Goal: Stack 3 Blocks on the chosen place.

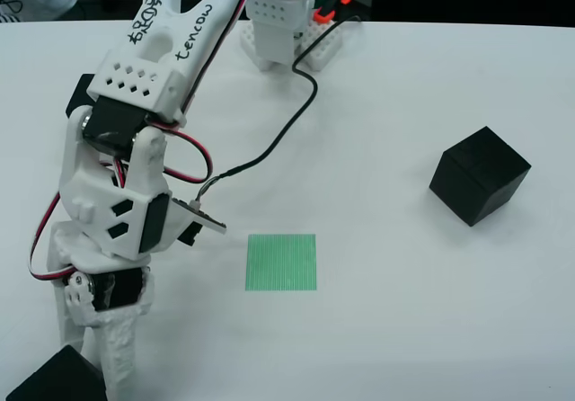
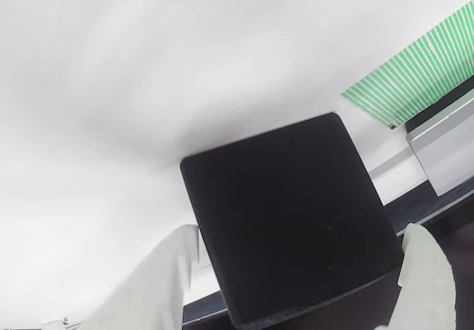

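Observation:
One black block (image 1: pixel 52 379) sits at the bottom left corner of the overhead view, and my gripper (image 1: pixel 90 365) is down at it. In the wrist view that block (image 2: pixel 289 219) spans the whole gap of my gripper (image 2: pixel 300 234), with the white fingers (image 2: pixel 167 278) against its two sides. A second black block (image 1: pixel 479 175) rests alone on the table at the right. The chosen place, a green striped square (image 1: pixel 282 262), lies flat at the centre, bare, and shows as a green corner (image 2: pixel 415 75) at the wrist view's upper right.
The white arm (image 1: pixel 135 149) reaches from its base (image 1: pixel 278 23) at the back down the left side, with a black cable (image 1: pixel 287 122) trailing over the table. A dark shape (image 1: pixel 81 91) peeks out behind the arm. The white table (image 1: pixel 386 311) is open between the square and the right block.

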{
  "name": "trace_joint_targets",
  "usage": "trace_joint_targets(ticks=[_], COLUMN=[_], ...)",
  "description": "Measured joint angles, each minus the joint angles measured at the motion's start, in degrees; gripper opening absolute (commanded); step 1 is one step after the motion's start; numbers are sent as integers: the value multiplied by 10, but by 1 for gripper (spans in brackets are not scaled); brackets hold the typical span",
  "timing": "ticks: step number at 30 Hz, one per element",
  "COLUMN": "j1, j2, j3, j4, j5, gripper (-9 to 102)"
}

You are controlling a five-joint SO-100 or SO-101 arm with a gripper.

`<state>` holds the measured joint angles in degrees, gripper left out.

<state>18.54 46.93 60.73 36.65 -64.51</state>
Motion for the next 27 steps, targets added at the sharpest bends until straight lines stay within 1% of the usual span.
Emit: trace_joint_targets(ticks=[5, 11, 16, 19, 22, 27], j1=[1, 4, 6, 6, 6, 6], j2=[-5, -6, -6, -6, 4, 74], j3=[0, -4, -4, -4, 18, 86], j4=[-5, -8, -9, -9, -14, -28], j5=[0, -3, -4, -4, -4, -2], gripper=[28, 28, 23, 22, 23, 23])
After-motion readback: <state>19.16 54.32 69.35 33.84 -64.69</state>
